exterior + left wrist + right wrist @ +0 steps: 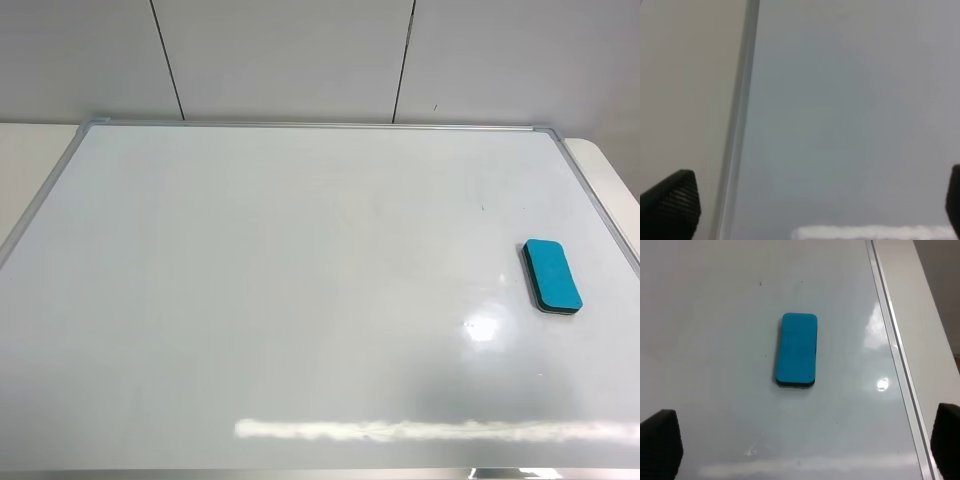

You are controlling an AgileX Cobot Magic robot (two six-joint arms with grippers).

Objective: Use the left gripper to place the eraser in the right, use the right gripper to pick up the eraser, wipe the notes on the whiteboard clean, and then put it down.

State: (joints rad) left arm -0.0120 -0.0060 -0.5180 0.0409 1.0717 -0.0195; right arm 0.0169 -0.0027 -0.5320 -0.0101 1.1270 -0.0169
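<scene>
Lying flat on the whiteboard (300,290), the eraser (552,275) sits teal side up near the board's right frame, well apart from the left edge. No scribble shows anywhere on the glossy surface in the high view, only a few faint specks and light reflections, so the notes look to be already wiped, though glare could hide a pale trace. By that reading the eraser has been set down and the task is near its end.

The right gripper (805,450) hangs above and back from the eraser (796,350), its two dark fingertips (660,442) spread wide at the corners of its wrist view, holding nothing. The eraser lies straight ahead of it, between the lines of the two fingers, with its long axis pointing away from the gripper; a fresh grasp would close on the long sides.

The left gripper (810,210) is also spread wide and empty, hovering over the board's left frame (737,125) with cream table (685,85) beside it. No eraser shows in its view, so the right arm is plainly the nearer one.
</scene>
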